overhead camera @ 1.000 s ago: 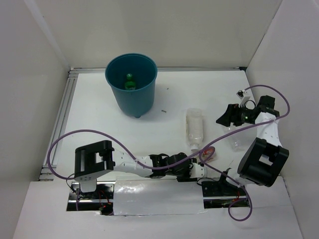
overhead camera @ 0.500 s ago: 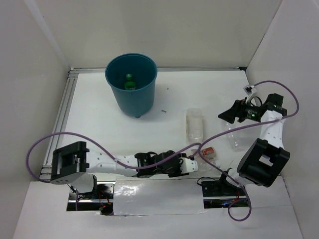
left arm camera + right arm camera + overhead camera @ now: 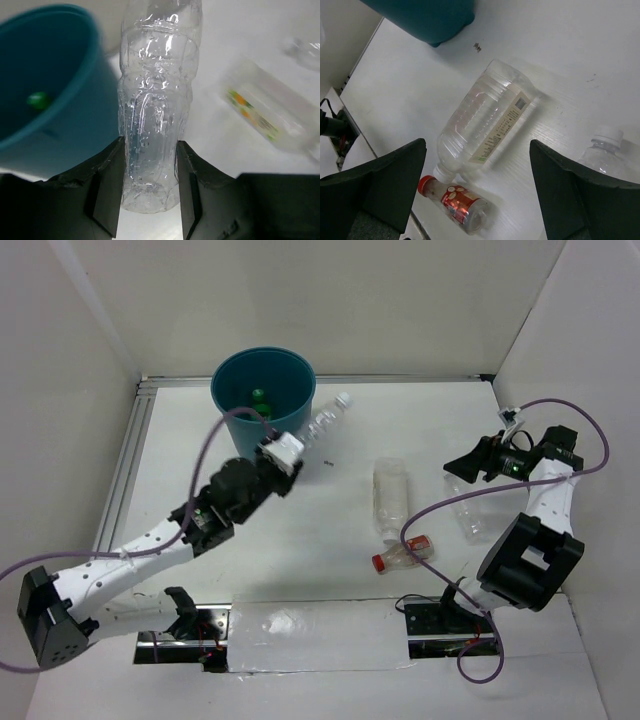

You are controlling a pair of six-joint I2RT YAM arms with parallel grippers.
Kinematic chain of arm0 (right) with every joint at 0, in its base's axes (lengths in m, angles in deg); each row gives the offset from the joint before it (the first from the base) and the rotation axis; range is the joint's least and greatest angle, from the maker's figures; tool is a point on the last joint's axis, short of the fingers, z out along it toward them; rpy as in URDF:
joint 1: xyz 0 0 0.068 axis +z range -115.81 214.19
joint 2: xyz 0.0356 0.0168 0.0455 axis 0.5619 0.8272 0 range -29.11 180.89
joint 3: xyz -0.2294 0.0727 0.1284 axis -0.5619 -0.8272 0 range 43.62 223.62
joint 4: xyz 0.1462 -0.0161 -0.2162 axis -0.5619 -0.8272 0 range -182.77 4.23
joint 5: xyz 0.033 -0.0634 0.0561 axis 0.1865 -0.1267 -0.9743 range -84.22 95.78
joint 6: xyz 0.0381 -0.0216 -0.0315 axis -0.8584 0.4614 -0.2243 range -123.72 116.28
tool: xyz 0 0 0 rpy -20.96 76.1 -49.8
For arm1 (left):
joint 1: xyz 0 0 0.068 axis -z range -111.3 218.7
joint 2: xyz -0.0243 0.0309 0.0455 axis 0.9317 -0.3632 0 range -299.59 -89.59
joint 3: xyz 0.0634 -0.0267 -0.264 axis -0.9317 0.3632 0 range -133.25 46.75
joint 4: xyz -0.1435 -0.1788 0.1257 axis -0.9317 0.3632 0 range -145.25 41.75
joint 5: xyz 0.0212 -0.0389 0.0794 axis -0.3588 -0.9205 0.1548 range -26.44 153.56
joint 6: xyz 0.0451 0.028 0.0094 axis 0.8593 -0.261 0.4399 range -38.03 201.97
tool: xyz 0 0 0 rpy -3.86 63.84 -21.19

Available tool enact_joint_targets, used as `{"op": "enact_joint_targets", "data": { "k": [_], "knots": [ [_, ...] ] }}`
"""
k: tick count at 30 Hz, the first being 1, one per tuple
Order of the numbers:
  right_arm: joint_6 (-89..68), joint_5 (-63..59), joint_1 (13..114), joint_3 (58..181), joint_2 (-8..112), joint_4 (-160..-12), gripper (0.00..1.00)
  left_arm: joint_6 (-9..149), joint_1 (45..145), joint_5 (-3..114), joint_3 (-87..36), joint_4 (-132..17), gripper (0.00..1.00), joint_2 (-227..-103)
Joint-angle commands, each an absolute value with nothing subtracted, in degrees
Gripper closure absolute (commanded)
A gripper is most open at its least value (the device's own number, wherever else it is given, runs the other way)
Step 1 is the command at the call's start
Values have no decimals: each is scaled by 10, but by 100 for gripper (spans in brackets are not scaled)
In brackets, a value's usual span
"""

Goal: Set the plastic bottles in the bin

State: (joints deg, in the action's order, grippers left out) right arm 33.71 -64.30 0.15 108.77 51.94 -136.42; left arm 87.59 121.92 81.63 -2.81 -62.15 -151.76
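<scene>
The left arm's fingers [image 3: 106, 187] are clamped on the base of a clear bottle [image 3: 326, 418]. Its long axis runs away from them, cap end just outside the rim of the bin [image 3: 268, 445], whose opening lies to its left and holds a green bottle [image 3: 259, 406]. The right arm's fingers [image 3: 380, 185] stand wide apart above the worktop [image 3: 420, 420], over a wide bottle [image 3: 485, 120] and a red-capped bottle [image 3: 455, 202].

Left claw [image 3: 150, 143] clamped, right claw [image 3: 477, 145] spread wide
</scene>
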Motion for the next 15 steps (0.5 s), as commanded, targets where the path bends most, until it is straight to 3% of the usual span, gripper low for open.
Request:
{"op": "enact_joint_targets", "data": {
  "k": [1, 7, 12, 14, 15],
  "knots": [
    [357, -654, -2, 1088, 519, -1375, 10, 851, 1128, 821, -83, -676, 100, -1487],
    [371, -644, -2, 1064, 519, -1381, 10, 814, 1010, 847, -128, -759, 100, -1536],
    [385, -616, -2, 1042, 519, -1379, 7, 780, 981, 878, -149, -788, 99, -1598],
    [372, -596, -2, 1035, 513, -1364, 0, 765, 959, 883, -164, -793, 95, -1632],
    [365, -587, -2, 1035, 513, -1359, 0, 760, 959, 890, -179, -793, 88, -1646]
  ]
}}
